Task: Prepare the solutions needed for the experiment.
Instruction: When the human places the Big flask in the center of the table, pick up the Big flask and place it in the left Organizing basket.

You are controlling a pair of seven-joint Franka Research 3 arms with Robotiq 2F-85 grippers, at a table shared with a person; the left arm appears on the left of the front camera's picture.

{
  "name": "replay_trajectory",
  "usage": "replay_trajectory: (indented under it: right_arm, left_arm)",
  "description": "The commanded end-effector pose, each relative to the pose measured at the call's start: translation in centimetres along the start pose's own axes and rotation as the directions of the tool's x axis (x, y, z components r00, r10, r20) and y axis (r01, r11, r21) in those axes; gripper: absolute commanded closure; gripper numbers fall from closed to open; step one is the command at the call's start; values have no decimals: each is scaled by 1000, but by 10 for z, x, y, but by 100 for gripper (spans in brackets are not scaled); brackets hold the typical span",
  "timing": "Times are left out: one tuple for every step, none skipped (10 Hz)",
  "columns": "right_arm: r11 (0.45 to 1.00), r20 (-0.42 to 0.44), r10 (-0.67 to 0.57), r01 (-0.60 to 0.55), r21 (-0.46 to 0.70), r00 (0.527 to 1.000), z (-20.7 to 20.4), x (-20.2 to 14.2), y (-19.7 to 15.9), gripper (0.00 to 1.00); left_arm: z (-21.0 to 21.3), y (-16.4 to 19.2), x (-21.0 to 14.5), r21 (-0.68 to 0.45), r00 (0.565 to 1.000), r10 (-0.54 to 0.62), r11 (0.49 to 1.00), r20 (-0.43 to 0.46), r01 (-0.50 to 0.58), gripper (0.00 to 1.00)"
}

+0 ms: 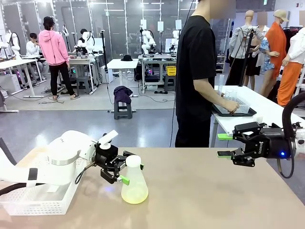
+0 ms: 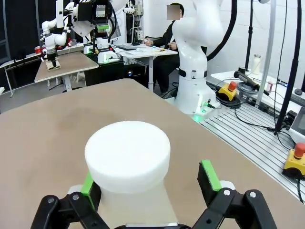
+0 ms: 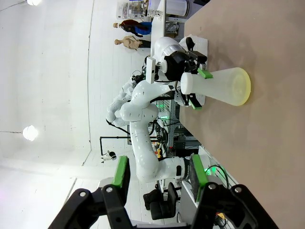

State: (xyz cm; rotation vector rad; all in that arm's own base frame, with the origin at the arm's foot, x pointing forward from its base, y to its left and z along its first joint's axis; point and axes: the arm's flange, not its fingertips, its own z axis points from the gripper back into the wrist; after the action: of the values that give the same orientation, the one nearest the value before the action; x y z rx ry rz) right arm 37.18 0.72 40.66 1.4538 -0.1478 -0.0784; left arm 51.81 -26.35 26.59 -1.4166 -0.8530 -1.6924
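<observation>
A translucent conical flask point(image 1: 134, 183) with a white cap point(image 2: 127, 151) stands upright on the tan table, left of the middle. A shallow layer of pale yellow solutions point(image 1: 134, 196) lies in its bottom, and it glows yellow-green at the flask's base point(image 3: 244, 86) in the right wrist view. My left gripper point(image 1: 133, 173) is open and straddles the flask's neck; one green pad point(image 2: 88, 183) sits close against it and the other pad point(image 2: 208, 174) stands apart. My right gripper point(image 1: 224, 145) hovers open and holds nothing over the table's right side, pointing toward the flask point(image 3: 224, 86).
A white mesh basket point(image 1: 33, 204) sits at the table's near left corner under my left arm. Beyond the far edge a person in a black shirt point(image 1: 198, 71) has a hand on a black tray of glassware point(image 1: 233, 112) on another table.
</observation>
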Motion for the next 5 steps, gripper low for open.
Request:
replay_trajectory:
  right_arm:
    - [1000,2,6,-6,5,1000,-1,0,1,36]
    - [1000,2,6,-6,5,1000,-1,0,1,36]
    - [1000,2,6,-6,5,1000,-1,0,1,36]
    - [1000,2,6,-6,5,1000,-1,0,1,36]
    - [1000,2,6,-6,5,1000,-1,0,1,36]
  left_arm:
    - [-2,7,-4,2,999,-32,999,44,32,0]
    - [-1,7,-3,11,998,-36,999,45,36,0]
    - [0,7,-3,24,997,-51,998,53,50,8]
    - [1,8,-3,33,997,-54,998,59,52,19]
    - [1,8,-4,37,997,-57,998,55,55,28]
